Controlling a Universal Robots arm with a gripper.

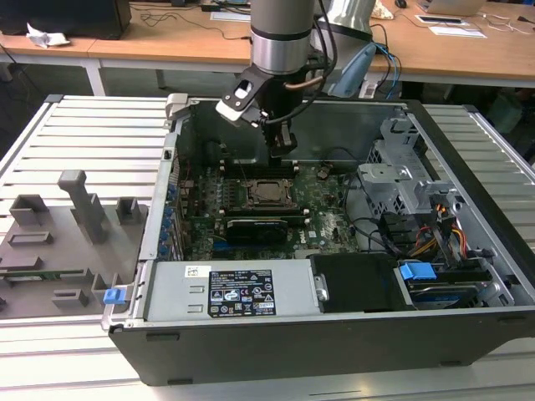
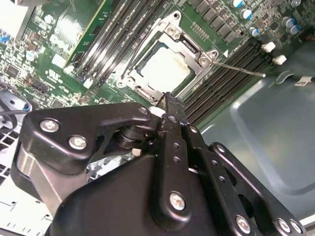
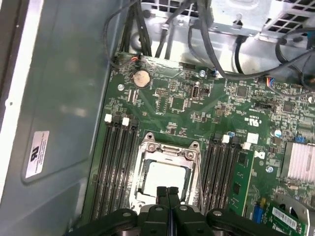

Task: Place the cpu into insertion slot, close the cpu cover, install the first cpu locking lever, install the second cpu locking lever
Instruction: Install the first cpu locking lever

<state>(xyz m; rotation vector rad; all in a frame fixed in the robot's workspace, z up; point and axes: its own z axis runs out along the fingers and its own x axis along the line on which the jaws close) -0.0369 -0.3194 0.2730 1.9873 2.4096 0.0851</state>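
Observation:
The cpu (image 3: 165, 177) (image 2: 165, 69) shows its pale silvery top in the insertion slot (image 1: 269, 192) on the green motherboard. The cpu cover (image 3: 170, 150) (image 2: 189, 42), a dark-silver frame, lies flat around it with the chip showing through the cut-out. A thin silver locking lever (image 2: 241, 69) juts from one socket corner across the memory slots. My gripper (image 3: 167, 191) (image 2: 168, 101) (image 1: 284, 144) hovers just above the socket's edge, shut, its black fingertips pressed together with nothing between them.
Memory slots (image 3: 118, 167) flank the socket on both sides. A long black expansion card (image 1: 259, 227) lies in front of it, the power supply (image 1: 234, 292) nearer still. The drive cage (image 1: 401, 180) and cables (image 1: 393, 234) fill the exterior view's right. The case wall (image 3: 59, 98) stands close by.

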